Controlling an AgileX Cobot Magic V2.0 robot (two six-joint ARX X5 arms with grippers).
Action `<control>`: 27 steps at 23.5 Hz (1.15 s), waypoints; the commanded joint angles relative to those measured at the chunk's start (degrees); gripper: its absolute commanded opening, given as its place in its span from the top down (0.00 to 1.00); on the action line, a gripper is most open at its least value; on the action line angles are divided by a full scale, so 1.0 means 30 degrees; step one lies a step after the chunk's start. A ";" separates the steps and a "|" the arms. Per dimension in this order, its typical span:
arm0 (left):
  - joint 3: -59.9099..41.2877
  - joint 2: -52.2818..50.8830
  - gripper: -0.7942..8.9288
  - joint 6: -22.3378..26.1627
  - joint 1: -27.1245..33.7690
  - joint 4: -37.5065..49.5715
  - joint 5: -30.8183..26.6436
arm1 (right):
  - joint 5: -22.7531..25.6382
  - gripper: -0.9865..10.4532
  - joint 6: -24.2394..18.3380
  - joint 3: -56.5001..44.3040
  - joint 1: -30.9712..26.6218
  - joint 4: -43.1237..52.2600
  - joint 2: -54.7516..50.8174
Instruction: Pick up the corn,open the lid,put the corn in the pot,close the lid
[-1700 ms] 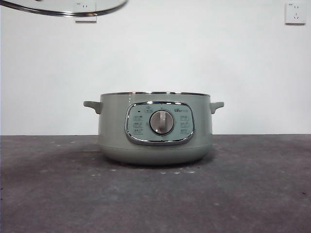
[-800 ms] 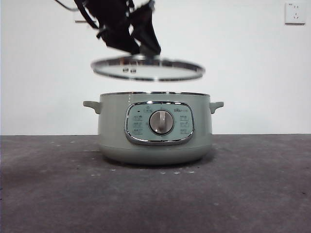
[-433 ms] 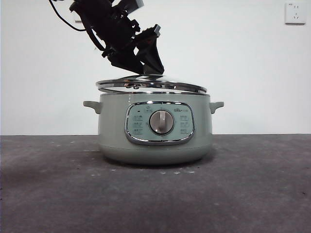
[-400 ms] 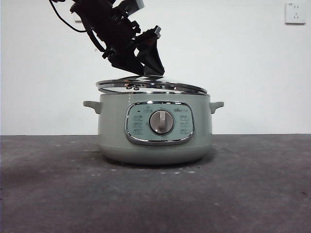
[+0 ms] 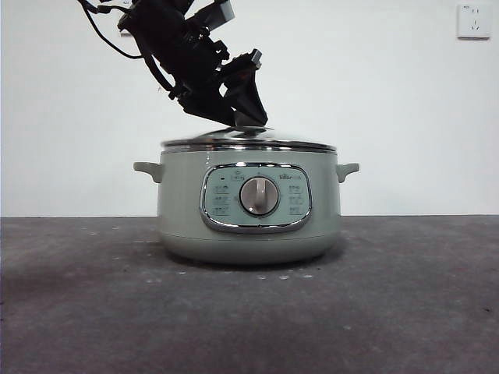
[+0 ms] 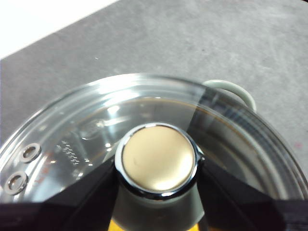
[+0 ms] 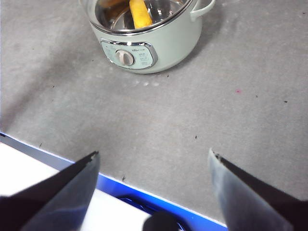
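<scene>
Grey tabletop and a white wall frame the pot point(image 5: 248, 206), with the lid point(image 5: 248, 142) sitting level on its rim. Left gripper point(image 6: 156, 166) has its 2 jaws pinching the knob point(image 6: 156, 158); right gripper point(image 7: 153, 166) waits well back, jaws spread and empty. Corn point(image 7: 140, 12) lies inside the pot. Risk now is in the release — a jaw catching the knob could drag or tip the lid off its seat.

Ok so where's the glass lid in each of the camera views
Front view: the lid sits on the pot, under the left gripper.
Left wrist view: lid fills the picture, jaws shut on its knob.
Right wrist view: lid at the top edge, corn beneath.
Shared landmark: the pot's handle.
</scene>
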 commanded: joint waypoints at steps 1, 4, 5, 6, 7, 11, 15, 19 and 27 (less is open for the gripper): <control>0.0357 0.0240 0.93 -0.0138 -0.0066 0.0780 0.0146 | 0.0219 0.58 0.0204 -0.0138 0.0022 -0.0495 -0.0036; 0.0357 0.0554 0.93 -0.0284 -0.0080 0.0627 0.0138 | 0.0219 0.58 0.0204 -0.0138 0.0022 -0.0495 -0.0036; 0.0357 0.0583 0.93 -0.0277 -0.0080 0.0350 0.0138 | 0.0219 0.58 0.0204 -0.0138 0.0022 -0.0495 -0.0036; 0.0357 0.0583 0.93 -0.0270 -0.0080 0.0124 0.0117 | 0.0240 0.58 0.0197 -0.0138 0.0022 -0.0495 -0.0036; 0.0357 0.0583 0.93 -0.0270 -0.0080 -0.0073 0.0124 | 0.0299 0.58 0.0204 -0.0138 0.0022 -0.0495 -0.0036; 0.0357 0.0583 0.91 -0.0270 -0.0044 -0.0933 0.0138 | 0.0648 0.58 0.0197 -0.0138 0.0022 -0.0495 -0.0036; 0.0357 0.0576 0.53 -0.0270 0.0000 -0.0962 0.0138 | 0.0648 0.58 0.0204 -0.0138 0.0022 -0.0488 -0.0036; 0.0393 0.0364 0.52 -0.0488 0.0168 -0.0991 0.0138 | 0.0656 0.58 0.0204 -0.0138 0.0022 -0.0488 -0.0036; 0.0430 -0.3118 0.52 -0.0991 0.0576 -0.3271 0.0153 | 0.0663 0.58 0.0197 -0.0138 0.0022 -0.0488 -0.0036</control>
